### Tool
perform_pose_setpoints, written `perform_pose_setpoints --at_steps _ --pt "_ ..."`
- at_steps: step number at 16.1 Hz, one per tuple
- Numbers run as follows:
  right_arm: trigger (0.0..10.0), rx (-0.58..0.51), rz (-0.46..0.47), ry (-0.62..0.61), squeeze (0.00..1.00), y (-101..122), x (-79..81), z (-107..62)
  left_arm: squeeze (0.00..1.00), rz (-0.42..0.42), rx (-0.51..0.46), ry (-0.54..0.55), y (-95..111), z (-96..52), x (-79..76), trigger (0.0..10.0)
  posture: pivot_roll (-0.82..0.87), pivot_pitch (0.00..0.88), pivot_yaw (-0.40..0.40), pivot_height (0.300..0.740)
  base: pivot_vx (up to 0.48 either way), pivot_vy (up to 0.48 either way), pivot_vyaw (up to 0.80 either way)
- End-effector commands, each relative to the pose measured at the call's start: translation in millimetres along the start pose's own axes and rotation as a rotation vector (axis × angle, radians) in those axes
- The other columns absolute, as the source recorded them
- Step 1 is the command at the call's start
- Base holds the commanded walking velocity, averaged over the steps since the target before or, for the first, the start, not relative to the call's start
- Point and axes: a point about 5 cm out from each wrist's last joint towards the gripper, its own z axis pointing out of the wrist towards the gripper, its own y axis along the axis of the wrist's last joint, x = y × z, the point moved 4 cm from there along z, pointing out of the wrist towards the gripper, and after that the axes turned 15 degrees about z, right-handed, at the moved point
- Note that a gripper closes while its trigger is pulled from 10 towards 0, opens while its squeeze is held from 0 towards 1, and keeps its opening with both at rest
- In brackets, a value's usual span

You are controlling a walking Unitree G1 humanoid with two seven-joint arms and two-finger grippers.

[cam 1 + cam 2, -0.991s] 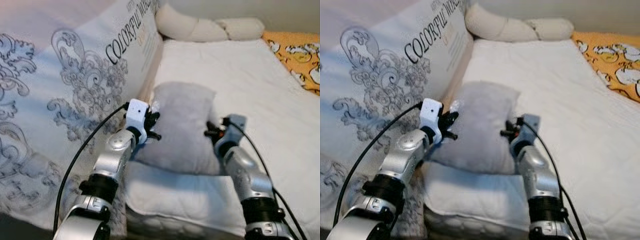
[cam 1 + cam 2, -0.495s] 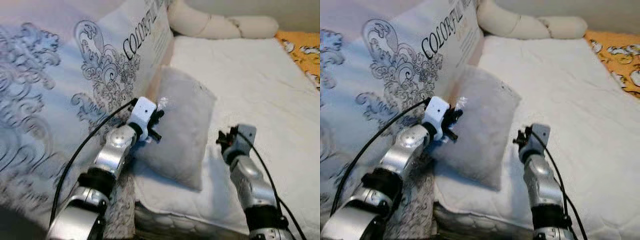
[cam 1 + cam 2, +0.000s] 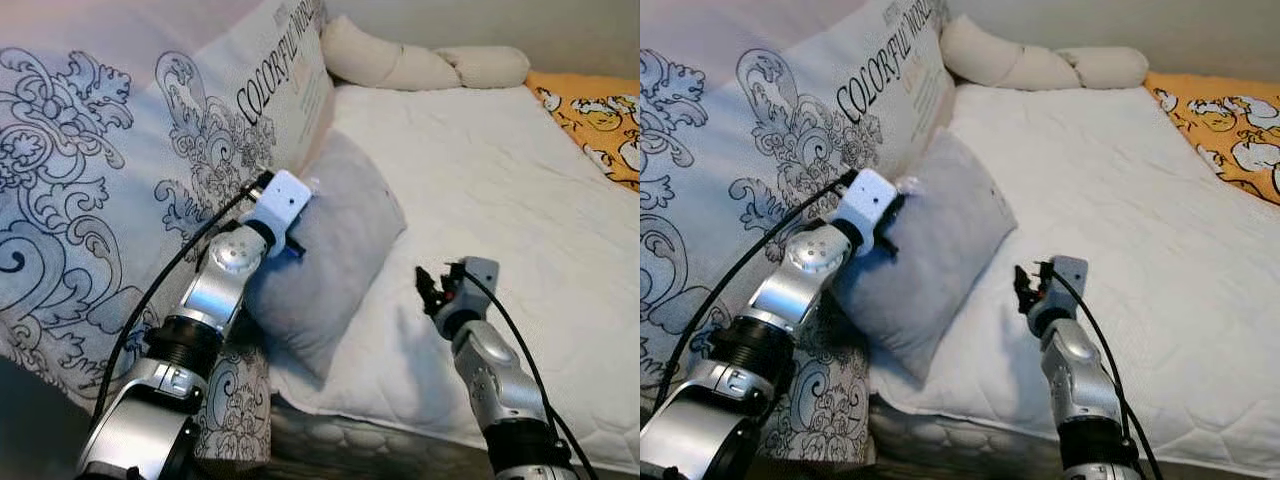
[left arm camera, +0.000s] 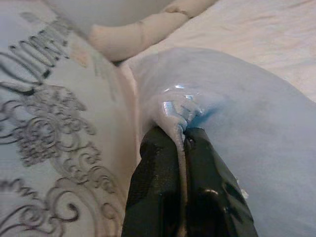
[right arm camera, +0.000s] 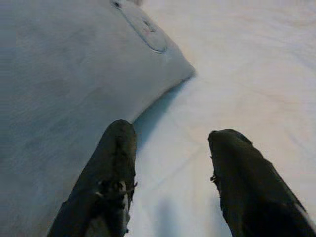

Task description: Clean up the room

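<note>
A grey pillow (image 3: 330,260) lies tilted at the left side of the white mattress (image 3: 480,180), leaning against a large patterned cushion (image 3: 120,200). My left gripper (image 3: 292,232) is shut on the pillow's left edge; in the left wrist view a pinch of grey fabric (image 4: 178,111) sits between the black fingers (image 4: 158,187). My right gripper (image 3: 432,285) hovers open above the mattress, just right of the pillow and apart from it. In the right wrist view its two fingers (image 5: 111,163) are spread, with the pillow's edge (image 5: 74,74) beside them.
A long cream bolster (image 3: 420,65) lies across the head of the bed. An orange printed blanket (image 3: 600,115) covers the far right side. The mattress front edge (image 3: 400,440) is just below my arms. The patterned cushion walls off the left.
My left gripper has pulled the pillow left against the patterned cushion. My right gripper has let go of it and drawn back, open. The camera has also shifted.
</note>
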Motion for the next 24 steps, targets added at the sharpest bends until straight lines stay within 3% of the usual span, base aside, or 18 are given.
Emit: perform_pose_setpoints --at_steps 1,4,6,7,8,11,14,18,20,22,23,24 --pt "10.0 -0.010 -0.015 0.076 1.00 5.1 17.4 6.5 0.00 0.005 0.002 0.065 5.0 -1.9 10.6 10.0 -0.03 0.000 0.042 0.740 0.000 0.000 0.00" --pt "10.0 0.039 -0.018 0.155 1.00 3.4 37.0 23.6 0.00 0.035 0.060 0.095 -1.6 -4.1 7.0 10.0 -0.02 0.000 0.038 0.740 0.000 0.000 0.00" --pt "10.0 0.152 -0.036 0.184 0.98 -14.5 58.2 38.8 0.00 0.088 0.068 0.136 2.8 -7.3 9.3 10.0 0.01 0.000 0.028 0.740 0.000 0.000 0.00" --pt "10.0 0.191 -0.022 0.181 0.34 -21.8 65.5 42.3 0.00 0.100 0.065 0.157 5.4 -9.0 10.8 10.0 0.01 0.000 0.027 0.740 0.000 0.000 0.00" --pt "10.0 0.237 -0.032 0.164 0.00 -31.6 74.0 45.1 0.00 0.099 0.042 0.158 13.0 -11.4 8.1 10.0 0.02 0.000 0.024 0.740 0.000 0.000 0.00" --pt "10.0 0.242 -0.037 0.145 0.00 -34.9 91.3 49.9 0.00 0.081 -0.033 0.099 35.5 -22.3 -12.3 10.0 0.07 0.000 0.000 0.740 0.000 0.000 0.00" --pt "10.0 0.199 -0.022 0.144 0.00 -23.5 97.0 54.4 0.00 0.035 -0.026 0.041 41.4 -35.8 -37.2 10.0 0.08 0.000 -0.020 0.740 0.000 0.000 0.00" --pt "10.0 0.147 -0.032 0.119 0.00 -2.0 82.8 59.0 0.00 -0.015 0.062 0.088 28.3 -45.0 -34.8 10.0 0.09 0.000 -0.050 0.740 0.000 0.000 0.00" --pt "10.0 0.144 -0.032 0.113 0.00 -1.2 80.1 58.9 0.00 -0.070 0.082 0.087 22.8 -44.2 -36.6 10.0 0.09 0.000 -0.050 0.740 0.000 0.000 0.00" --pt "10.0 0.146 -0.051 0.116 0.00 -4.4 77.9 57.7 0.00 -0.133 0.106 0.106 14.5 -39.0 -28.9 10.0 0.09 0.000 -0.046 0.740 0.000 0.000 0.00" --pt "10.0 0.144 -0.093 0.120 0.73 -6.3 76.6 56.8 0.00 -0.177 0.099 0.101 13.1 -35.5 -25.2 10.0 0.09 0.000 -0.040 0.740 0.000 0.000 0.00" --pt "10.0 0.125 -0.085 0.134 1.00 -6.1 75.6 55.7 0.77 -0.211 0.073 0.098 14.6 -31.9 -19.0 10.0 0.09 0.000 -0.037 0.740 0.000 0.000 0.00"
